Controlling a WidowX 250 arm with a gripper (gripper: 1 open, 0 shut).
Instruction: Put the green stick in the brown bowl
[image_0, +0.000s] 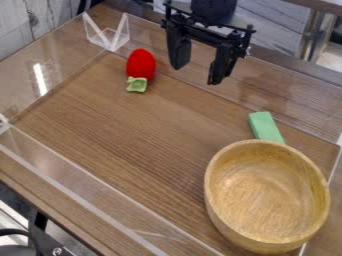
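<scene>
Looking down, we see our pincer hanging above the tabletop with its fingers spread wide, gripping nothing and touching nothing. The green stick lies flat just beyond the brown bowl. A red strawberry toy sits left of the pincer.

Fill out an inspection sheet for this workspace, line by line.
Surface: wooden table with clear low walls.
Job's things: green stick lies flat on the table just beyond the brown bowl, outside it; bowl empty.
Clutter: red strawberry toy near the far side; clear folded stand at the back.
Grippers: gripper open, pointing down, holding nothing.
Cables: nothing seen.
Surroundings: dark furniture behind, details unclear.
</scene>
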